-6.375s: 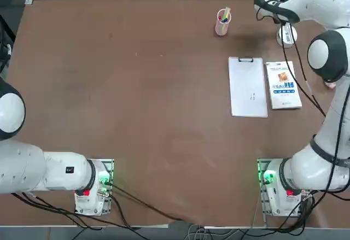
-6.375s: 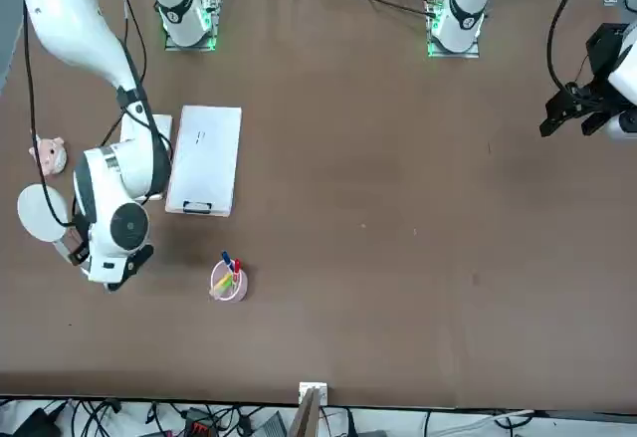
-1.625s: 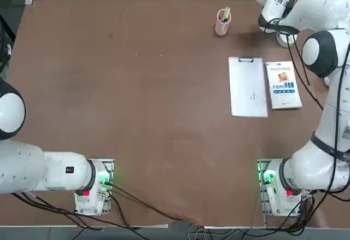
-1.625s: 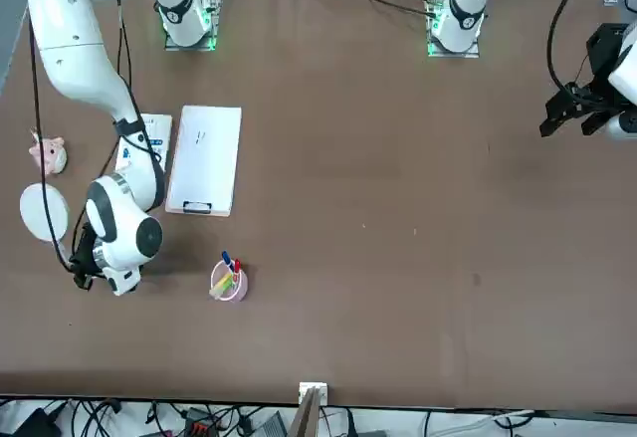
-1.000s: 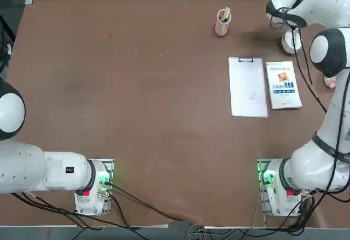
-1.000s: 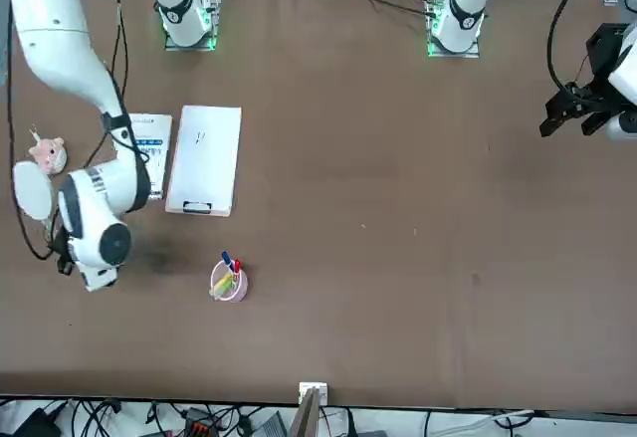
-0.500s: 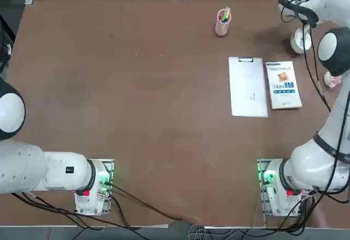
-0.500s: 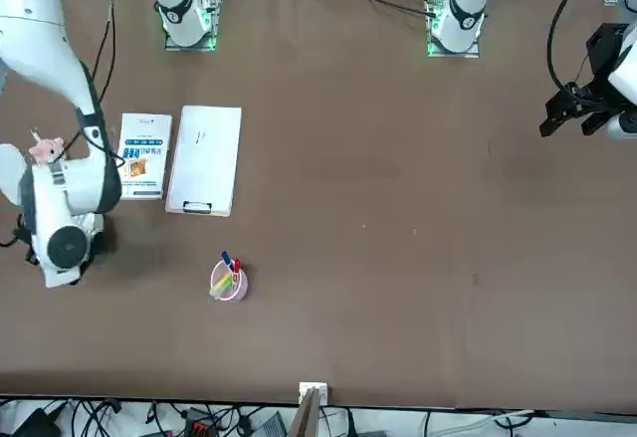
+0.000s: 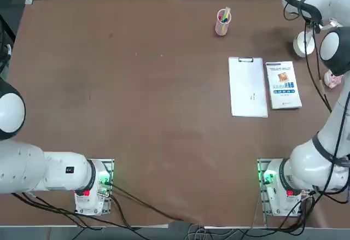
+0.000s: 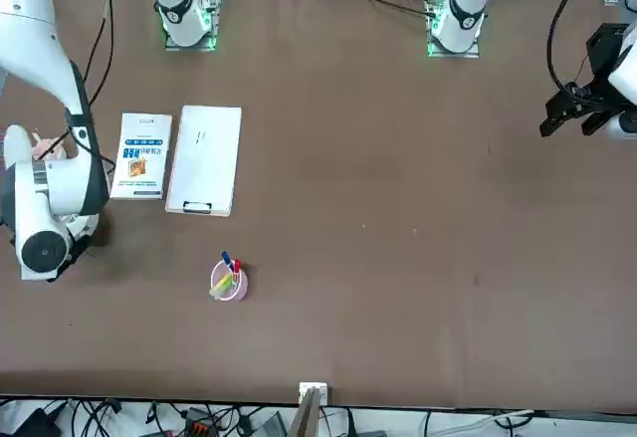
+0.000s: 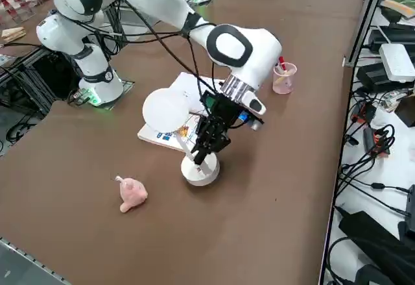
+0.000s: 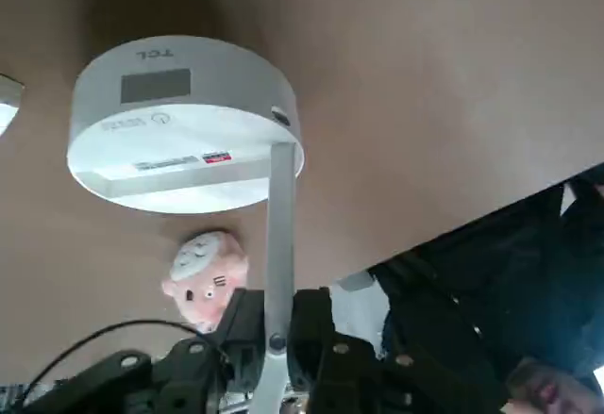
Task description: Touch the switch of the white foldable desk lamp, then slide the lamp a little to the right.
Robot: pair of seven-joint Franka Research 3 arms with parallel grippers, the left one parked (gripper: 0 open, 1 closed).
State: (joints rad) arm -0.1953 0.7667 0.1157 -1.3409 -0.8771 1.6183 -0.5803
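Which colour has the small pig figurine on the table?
Pink; the pig figurine shows best in the right side view.

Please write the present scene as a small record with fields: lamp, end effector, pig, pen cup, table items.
lamp: white desk lamp, base on table
right end effector: right end effector, shut on the lamp's arm
pig: pink pig figurine, near the lamp
pen cup: pink pen cup, holding pens
table items: clipboard beside white book

The lamp (image 11: 200, 170) is white; the pig (image 11: 131, 193) is pink; the cup (image 11: 284, 78) is pale pink; the book (image 10: 141, 156) is white with blue print and an orange patch; the clipboard (image 9: 248, 87) is white; the table (image 9: 147, 87) is plain brown; the arm (image 9: 325, 136) is white with dark grey bands and black cables.
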